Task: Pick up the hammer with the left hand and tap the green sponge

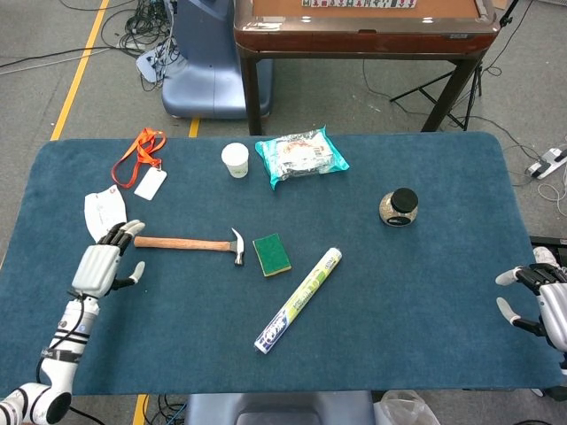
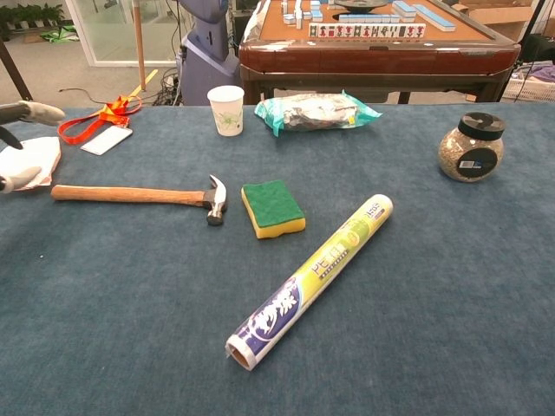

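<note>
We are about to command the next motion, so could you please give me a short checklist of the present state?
1. Left hand free, fingers apart: ok.
2. Hammer lying flat on the table, wooden handle pointing toward the left hand: ok.
3. Hammer in the left hand's grip: not ok; the hand sits apart from the handle end.
4. Green sponge unobstructed beside the hammer head: ok.
5. Foil roll out of the way of hammer and sponge: ok.
6. Right hand away at the table's edge, holding nothing: ok.
</note>
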Controlling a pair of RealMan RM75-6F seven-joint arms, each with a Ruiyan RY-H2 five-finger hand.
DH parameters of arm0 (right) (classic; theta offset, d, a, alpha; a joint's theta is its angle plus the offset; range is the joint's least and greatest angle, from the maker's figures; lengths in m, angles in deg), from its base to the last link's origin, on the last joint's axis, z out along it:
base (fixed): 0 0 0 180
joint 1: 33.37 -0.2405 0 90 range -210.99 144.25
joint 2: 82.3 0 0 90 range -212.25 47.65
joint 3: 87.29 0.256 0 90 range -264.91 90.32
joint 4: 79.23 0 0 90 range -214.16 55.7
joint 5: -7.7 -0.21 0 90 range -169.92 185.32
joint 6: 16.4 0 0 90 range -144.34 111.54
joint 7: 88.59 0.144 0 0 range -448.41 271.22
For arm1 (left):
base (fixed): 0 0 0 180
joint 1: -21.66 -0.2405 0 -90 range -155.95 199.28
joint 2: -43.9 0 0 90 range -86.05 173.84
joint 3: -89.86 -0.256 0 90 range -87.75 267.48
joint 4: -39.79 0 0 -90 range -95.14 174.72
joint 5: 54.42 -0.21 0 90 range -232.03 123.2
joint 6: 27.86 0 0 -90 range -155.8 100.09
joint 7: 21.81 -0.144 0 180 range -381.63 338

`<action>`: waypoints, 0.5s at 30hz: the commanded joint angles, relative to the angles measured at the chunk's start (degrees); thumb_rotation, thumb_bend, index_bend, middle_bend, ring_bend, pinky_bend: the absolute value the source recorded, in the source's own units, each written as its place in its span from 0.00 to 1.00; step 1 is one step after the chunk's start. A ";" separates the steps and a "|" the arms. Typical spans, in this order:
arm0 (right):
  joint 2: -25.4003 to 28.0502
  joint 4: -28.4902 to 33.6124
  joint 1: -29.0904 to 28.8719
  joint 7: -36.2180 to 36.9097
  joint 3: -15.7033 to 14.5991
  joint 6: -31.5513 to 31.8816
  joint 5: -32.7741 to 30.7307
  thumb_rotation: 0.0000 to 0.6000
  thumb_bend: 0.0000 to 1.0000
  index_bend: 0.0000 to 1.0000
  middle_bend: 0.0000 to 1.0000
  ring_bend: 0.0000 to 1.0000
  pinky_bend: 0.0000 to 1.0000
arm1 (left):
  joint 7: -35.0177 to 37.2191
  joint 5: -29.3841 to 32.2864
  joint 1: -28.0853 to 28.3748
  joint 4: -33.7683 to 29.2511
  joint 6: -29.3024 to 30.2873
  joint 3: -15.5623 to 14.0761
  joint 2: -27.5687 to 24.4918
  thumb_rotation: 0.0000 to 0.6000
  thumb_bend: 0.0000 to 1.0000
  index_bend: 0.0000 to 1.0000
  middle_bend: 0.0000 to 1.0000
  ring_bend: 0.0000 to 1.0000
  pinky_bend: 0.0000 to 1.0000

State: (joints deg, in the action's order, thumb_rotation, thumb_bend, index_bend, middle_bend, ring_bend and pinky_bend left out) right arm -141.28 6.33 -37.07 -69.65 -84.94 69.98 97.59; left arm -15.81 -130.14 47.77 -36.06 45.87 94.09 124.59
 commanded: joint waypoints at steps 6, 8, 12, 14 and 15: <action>-0.08 -0.08 -0.18 -0.13 -0.54 0.25 1.27 1.00 0.32 0.46 0.45 0.39 0.26 | -5.40 2.40 -9.12 -9.52 8.71 -1.06 -6.32 1.00 0.37 0.15 0.12 0.07 0.22; -0.11 -0.01 -0.16 -0.37 -0.61 0.24 1.30 1.00 0.32 0.46 0.45 0.39 0.26 | -6.04 1.31 -10.62 -10.29 10.98 -1.49 -6.83 1.00 0.37 0.16 0.12 0.08 0.22; -0.10 0.29 -0.22 -0.81 -0.72 0.15 1.39 1.00 0.32 0.46 0.45 0.39 0.26 | -6.26 -1.32 -12.99 -12.16 14.17 -2.40 -7.84 1.00 0.36 0.17 0.12 0.08 0.21; -0.10 0.41 -0.14 -0.93 -0.80 0.37 1.56 1.00 0.32 0.46 0.45 0.39 0.26 | -6.34 -2.66 -13.79 -13.08 15.22 -2.70 -8.33 1.00 0.36 0.18 0.12 0.08 0.21; -0.08 0.46 -0.09 -0.95 -0.84 0.45 1.60 1.00 0.32 0.46 0.45 0.39 0.26 | -6.48 -3.19 -14.06 -13.45 15.59 -2.78 -8.52 1.00 0.36 0.19 0.12 0.08 0.21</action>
State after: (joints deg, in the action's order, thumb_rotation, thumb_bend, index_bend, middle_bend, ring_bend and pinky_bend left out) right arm -141.36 6.78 -37.17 -70.59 -85.76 70.44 99.18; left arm -22.03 -132.56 34.18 -48.81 60.89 91.67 116.57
